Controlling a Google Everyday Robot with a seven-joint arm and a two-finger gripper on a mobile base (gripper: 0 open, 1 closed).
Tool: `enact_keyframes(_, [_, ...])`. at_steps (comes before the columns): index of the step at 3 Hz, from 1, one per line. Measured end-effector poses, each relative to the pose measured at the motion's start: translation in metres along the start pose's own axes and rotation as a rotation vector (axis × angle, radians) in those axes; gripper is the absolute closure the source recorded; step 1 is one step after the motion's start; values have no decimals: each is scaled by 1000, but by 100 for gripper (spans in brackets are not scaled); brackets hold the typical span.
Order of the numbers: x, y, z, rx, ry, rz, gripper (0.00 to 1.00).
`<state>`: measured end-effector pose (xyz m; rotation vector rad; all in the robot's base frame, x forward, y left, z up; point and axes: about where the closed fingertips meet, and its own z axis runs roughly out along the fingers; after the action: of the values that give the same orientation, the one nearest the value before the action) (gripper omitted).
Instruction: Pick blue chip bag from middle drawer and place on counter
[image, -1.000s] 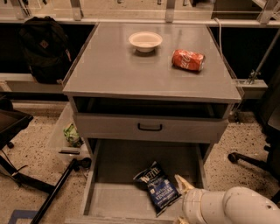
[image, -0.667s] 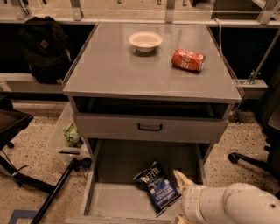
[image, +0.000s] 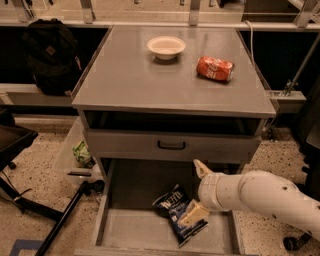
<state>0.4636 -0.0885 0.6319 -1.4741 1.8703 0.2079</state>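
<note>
The blue chip bag (image: 174, 206) lies tilted on the floor of the open middle drawer (image: 130, 226), right of its centre. My gripper (image: 198, 192) reaches into the drawer from the right on a white arm. It is open: one fingertip (image: 202, 169) points toward the drawer's back, the other (image: 194, 214) lies over the bag's right edge. The bag is not between the fingers. The grey counter (image: 140, 80) is the cabinet's top, above the drawer.
A white bowl (image: 166, 46) and a red soda can (image: 215, 68) sit on the counter's far half. A shut drawer front with a black handle (image: 171, 145) is above the open drawer. A black backpack (image: 47, 55) and a green packet (image: 82, 154) are on the left.
My gripper has moved left and further into the drawer, up to the bag's right edge. The bag has not moved.
</note>
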Motion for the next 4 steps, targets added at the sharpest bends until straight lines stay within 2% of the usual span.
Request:
enact_keyframes(1, [0,0,0,0,0,0,0])
enact_keyframes(2, [6,4,14,-3,6,5,0])
enact_keyframes(3, [27,12,63,-33,-12,76,0])
enact_keyframes(4, [48,16,120,-66,-68,188,0])
